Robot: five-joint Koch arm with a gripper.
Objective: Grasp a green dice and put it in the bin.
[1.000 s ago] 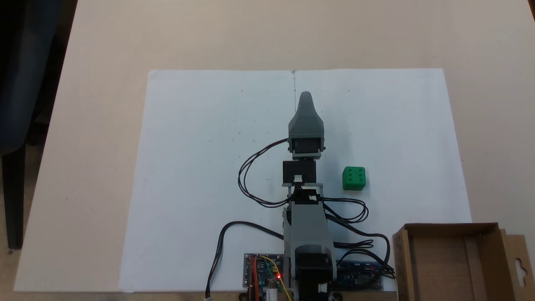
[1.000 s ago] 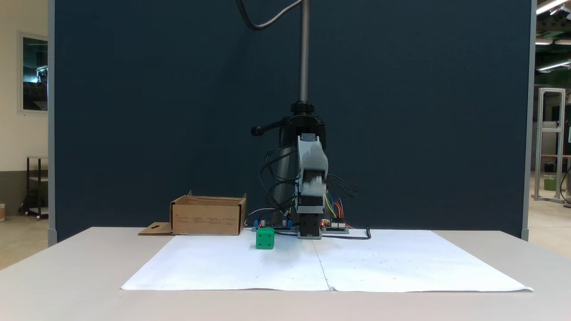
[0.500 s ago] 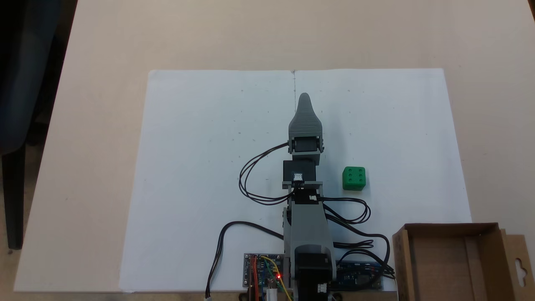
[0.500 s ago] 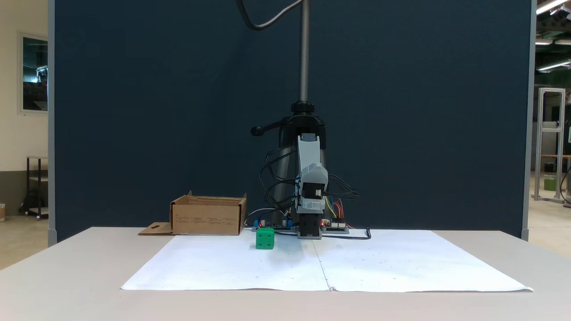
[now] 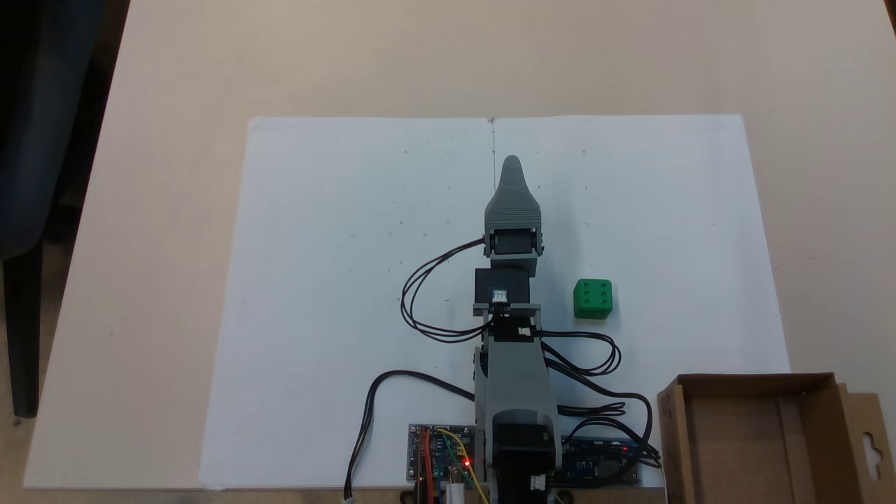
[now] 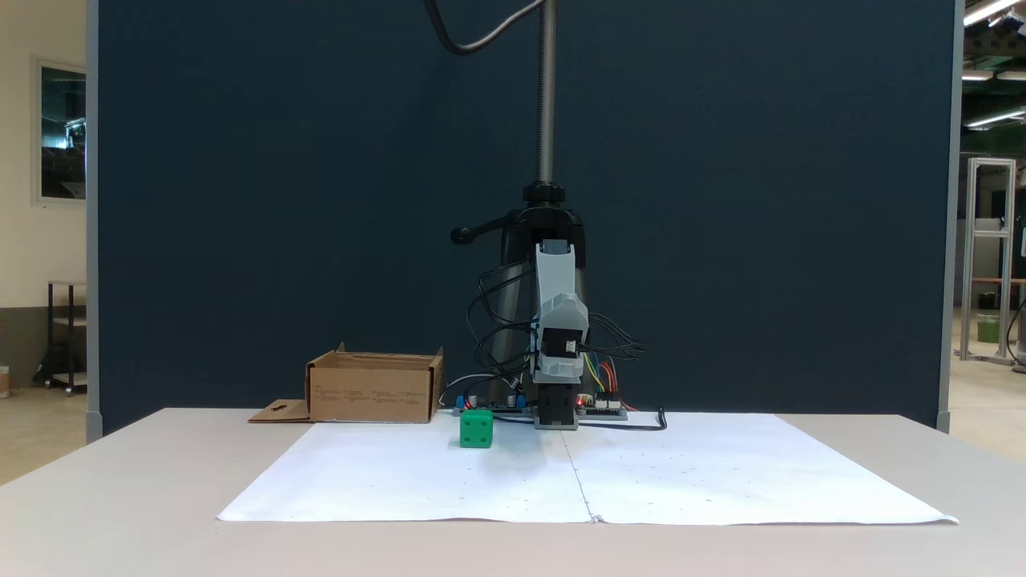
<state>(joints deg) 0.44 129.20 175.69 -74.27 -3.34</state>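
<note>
**Gripper poised over the paper, dice untouched beside the arm**

In both fixed views the gripper (image 5: 512,164) (image 6: 559,370) hung above the white paper sheet (image 5: 336,280) (image 6: 721,473), held clear of it. Seen from above, its grey fingers (image 5: 513,199) lay one over the other and tapered to a single tip, so whether they were spread or pressed together could not be told (the side-on camera faced the wrist head-on and was no clearer). Nothing showed between them.

The green dice (image 5: 593,299) (image 6: 476,428) sat on the paper, back toward the base from the fingertip and off to its right in the top-down picture, beside the black wrist motor (image 5: 501,287) and apart from it. Its upper face showed six pips. In the front-facing picture it stood to the left of the fingers and lower, resting on the sheet.

The bin (image 5: 752,441) (image 6: 375,388), an open brown cardboard box, stood well apart from the fingers: at the lower right corner in the top-down picture, beyond the dice and level with the arm's base. Its inside (what could be seen of it) held nothing. Black cables (image 5: 420,294) looped from the arm, and circuit boards (image 5: 441,455) with a red light lay at its foot.
</note>
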